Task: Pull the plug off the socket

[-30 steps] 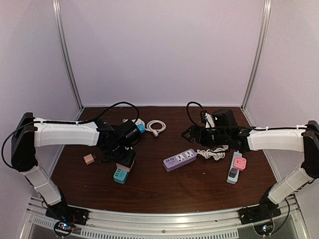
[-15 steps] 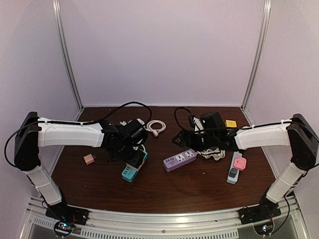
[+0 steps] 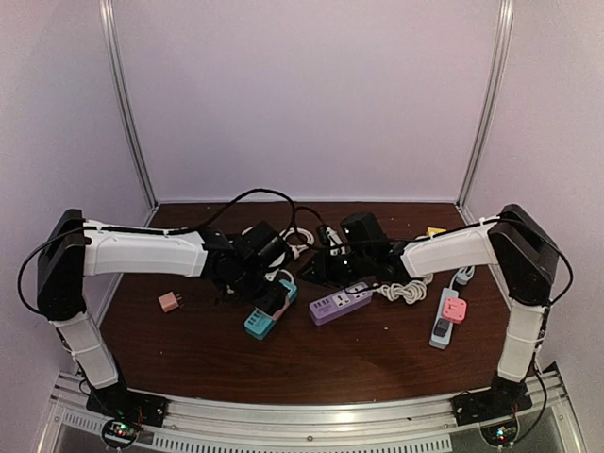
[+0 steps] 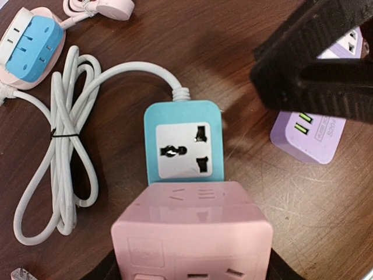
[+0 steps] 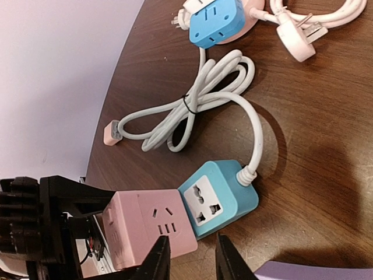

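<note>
1. The pink plug (image 4: 192,233) is seated in the middle of the teal socket (image 4: 183,146), which lies flat on the table (image 4: 233,46) between the two arms.
2. The pink plug is clamped in the left gripper (image 4: 192,265). The hold is judged to anchor the plug while the socket body is drawn away.
3. The right gripper (image 5: 192,262) is held just beside the teal socket. Its fingers are only narrowly parted and nothing is seen between them.
4. One end of the socket is taken up by its white cord (image 4: 58,163), which is looped and tied on the left.
5. A purple power strip (image 4: 309,140) lies near the socket's right edge, so room for a finger there is judged tight.
6. Bare table is seen past the cord end, and a straight pull along the socket's length is judged unobstructed.
</note>
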